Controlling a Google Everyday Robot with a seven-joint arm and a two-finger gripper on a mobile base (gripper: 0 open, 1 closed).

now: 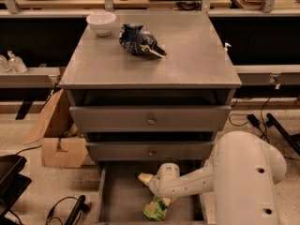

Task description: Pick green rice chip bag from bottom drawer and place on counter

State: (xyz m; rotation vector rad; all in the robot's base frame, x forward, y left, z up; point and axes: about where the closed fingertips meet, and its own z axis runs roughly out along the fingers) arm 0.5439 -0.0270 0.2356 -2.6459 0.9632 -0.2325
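Reaching into the wide grey metal bottom drawer (123, 198), pulled out below the counter's front edge, the robot's gripper (159, 193) hung low at the end of the white arm (197, 181), right at the small light-green glossy rice chip bag (155, 210). The bag lay crumpled on the drawer floor, roughly under the middle of the front edge. The gripper was open, not clamped on the bag.

The main risk, as I judged it, was a weak hold: the bag looked slick and soft, so a pinch on a loose fold could let it slide out on the way up and drop back into the drawer or onto the floor. A second risk was the climb itself. The two upper grey drawer fronts (150, 120) and the front edge of the flat grey metal counter (192, 60) stood directly above and behind the gripper, so a straight lift without backing away first could knock the bag or wrist against them.

On top, a dark blue-and-white snack bag (139, 40) sat near the back edge and a white bowl (101, 22) at the back left corner. A release too close to them could nudge either; the stretch by the front right corner looked safer.
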